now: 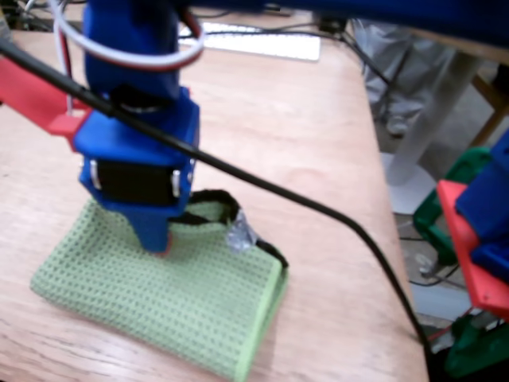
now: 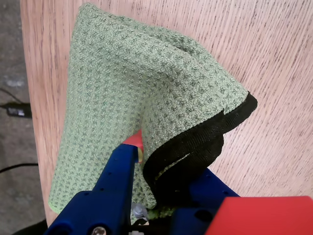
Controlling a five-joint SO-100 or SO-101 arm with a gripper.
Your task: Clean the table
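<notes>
A green waffle-weave cloth (image 1: 159, 294) with a black hem lies folded on the light wooden table (image 1: 302, 127) at the front left. My blue gripper (image 1: 159, 239) comes straight down onto the cloth's back edge. In the wrist view the cloth (image 2: 127, 78) bunches up into a raised fold. Its black-hemmed edge (image 2: 205, 142) is pinched between my red-tipped blue finger (image 2: 128, 152) and the other jaw, so the gripper (image 2: 168, 161) is shut on the cloth. The table (image 2: 264, 58) shows bare to the right of the cloth.
A small shiny scrap (image 1: 239, 235) sits at the cloth's back edge. A black cable (image 1: 318, 211) runs across the table to its right edge. A white keyboard (image 1: 262, 40) lies at the back. Red, blue and green parts (image 1: 477, 239) stand off the table's right side.
</notes>
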